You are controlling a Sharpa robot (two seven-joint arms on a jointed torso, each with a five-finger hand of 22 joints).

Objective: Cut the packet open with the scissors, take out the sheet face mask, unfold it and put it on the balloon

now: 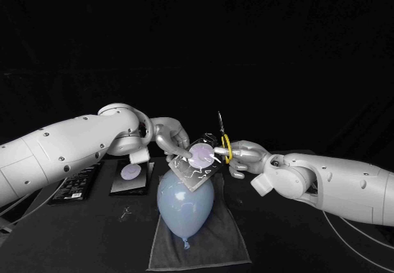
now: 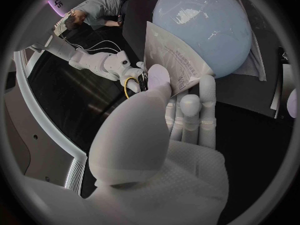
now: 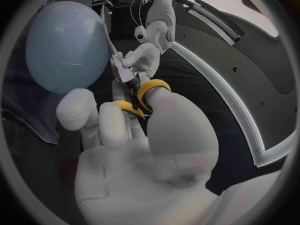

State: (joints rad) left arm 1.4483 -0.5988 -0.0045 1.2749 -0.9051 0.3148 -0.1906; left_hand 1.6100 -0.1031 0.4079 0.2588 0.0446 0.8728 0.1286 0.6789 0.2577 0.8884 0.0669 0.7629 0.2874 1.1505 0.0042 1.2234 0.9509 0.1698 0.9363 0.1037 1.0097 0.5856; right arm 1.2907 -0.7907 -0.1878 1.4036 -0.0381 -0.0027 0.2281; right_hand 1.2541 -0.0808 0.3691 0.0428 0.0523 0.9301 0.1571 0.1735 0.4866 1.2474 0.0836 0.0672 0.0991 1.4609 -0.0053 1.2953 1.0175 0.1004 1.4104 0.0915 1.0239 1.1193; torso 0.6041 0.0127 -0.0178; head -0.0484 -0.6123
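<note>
- Cloth (image 1: 220, 245): a grey cloth lies on the black table (image 1: 312, 239) and runs from 12 to 6 o'clock under the balloon. Expect it to be soft and to bunch if dragged; leave it alone.
- Balloon (image 1: 185, 200): a pale blue balloon lies on the cloth with its knot at 6 o'clock. Treat it as very light, springy and liable to roll. It is also fragile, so keep the scissor tips off it.
- Left hand (image 1: 168, 140): this hand grips the packet, thumb on one face and fingers behind, at the packet's 10 o'clock edge.
- Right hand (image 1: 248, 159): this hand is closed through the yellow handles of the scissors, at 3 o'clock of the packet.
- Packet (image 1: 200, 165): it is held on a tilt over the balloon's 12 o'clock end; you cannot tell whether the two touch. Judge it light, thin, flexible and probably slick. Hold it firmly near the edge you cut, or the film will fold away from the blades.
- Scissors (image 1: 223, 141): the blades point to 12 o'clock, above the packet, and read as one thin line. They are rigid and sharp, and not yet on the packet's edge.
- Spare packets (image 1: 131, 174): these lie flat at 9 to 10 o'clock of the balloon.
</note>
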